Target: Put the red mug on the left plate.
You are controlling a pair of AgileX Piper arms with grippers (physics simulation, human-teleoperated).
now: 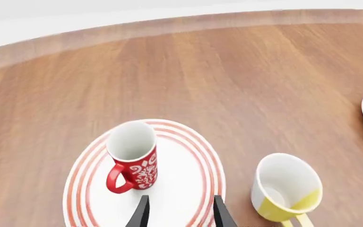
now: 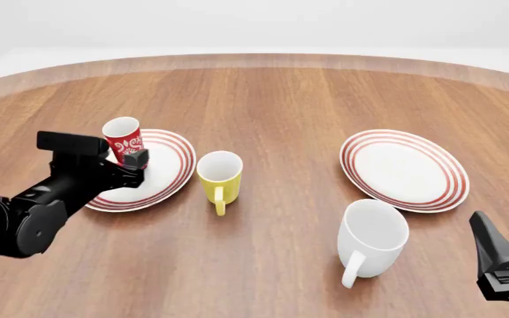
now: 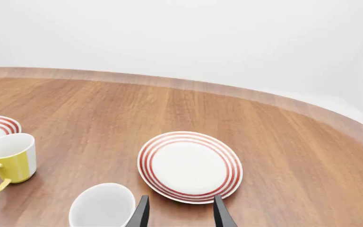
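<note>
The red mug (image 1: 132,156) (image 2: 124,138), with its white floral pattern, stands upright on the far-left part of the left plate (image 1: 185,177) (image 2: 173,165), a white plate with red rings. My left gripper (image 1: 181,210) (image 2: 129,161) is open just in front of the mug, over the plate's near side. Nothing is between its fingers and they do not touch the mug. My right gripper (image 3: 180,212) (image 2: 502,262) is open and empty at the near right of the table, in front of the right plate.
A yellow mug (image 2: 219,171) (image 1: 287,187) (image 3: 11,158) stands just right of the left plate. The right plate (image 2: 404,169) (image 3: 190,166) lies bare, with a plain white mug (image 2: 374,232) (image 3: 102,205) in front of it. The table's curved far edge (image 2: 254,58) runs behind.
</note>
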